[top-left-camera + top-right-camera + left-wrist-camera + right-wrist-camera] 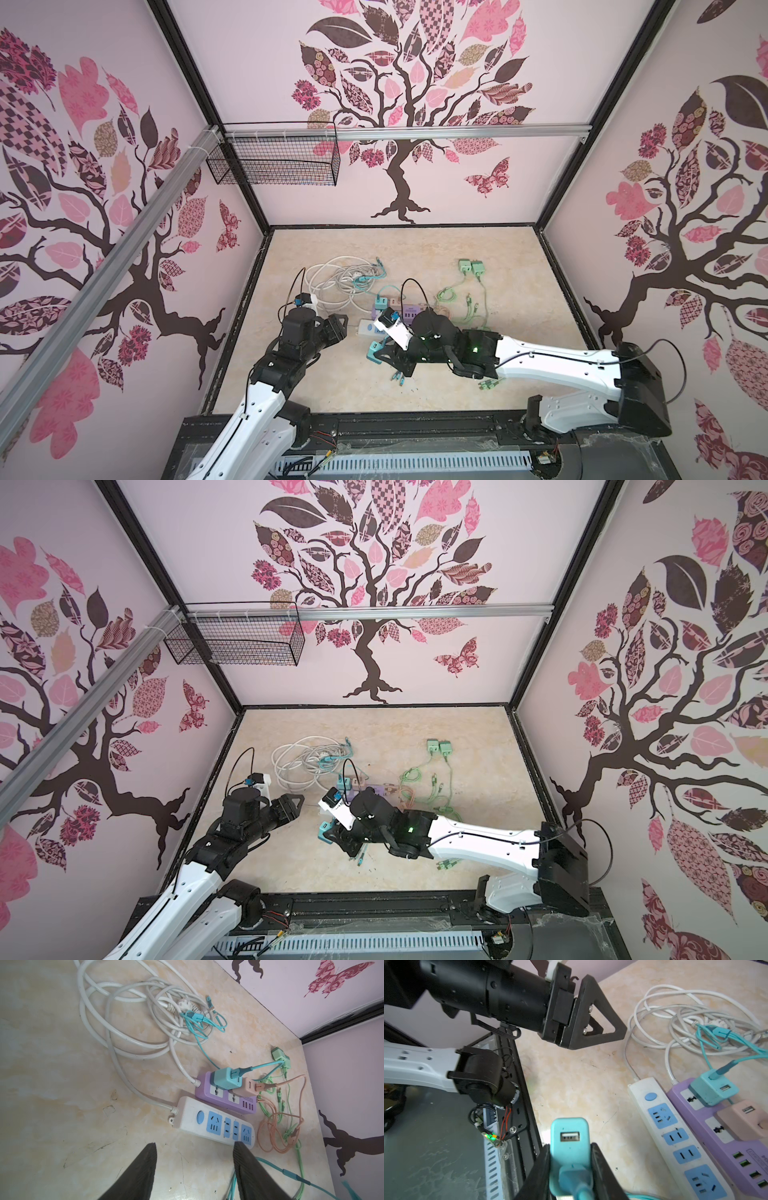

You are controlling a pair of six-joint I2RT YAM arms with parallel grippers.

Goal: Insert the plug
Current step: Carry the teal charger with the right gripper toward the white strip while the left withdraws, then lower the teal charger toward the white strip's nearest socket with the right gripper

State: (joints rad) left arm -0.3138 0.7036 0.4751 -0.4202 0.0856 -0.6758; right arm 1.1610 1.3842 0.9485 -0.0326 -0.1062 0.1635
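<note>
My right gripper (pixel 570 1147) is shut on a teal USB charger plug (pixel 570 1136) with a teal cable in its port. In both top views the plug (pixel 372 351) (pixel 323 830) hangs well above the table, just in front of the white power strip (pixel 368 328). That strip (pixel 675 1136) has blue sockets, all of them vacant. My left gripper (pixel 195 1144) stands open and holds nothing. It hovers at the near edge of the white strip (pixel 216 1124), left of it in a top view (pixel 337 325).
A purple power strip (pixel 226 1095) lies right behind the white one, with a teal charger (pixel 225 1079) and a pink charger (pixel 246 1087) plugged in. Coiled white cable (pixel 336 278) lies at the back left. Green chargers (pixel 471 267) and loose green and pink cables (pixel 278 1126) lie to the right.
</note>
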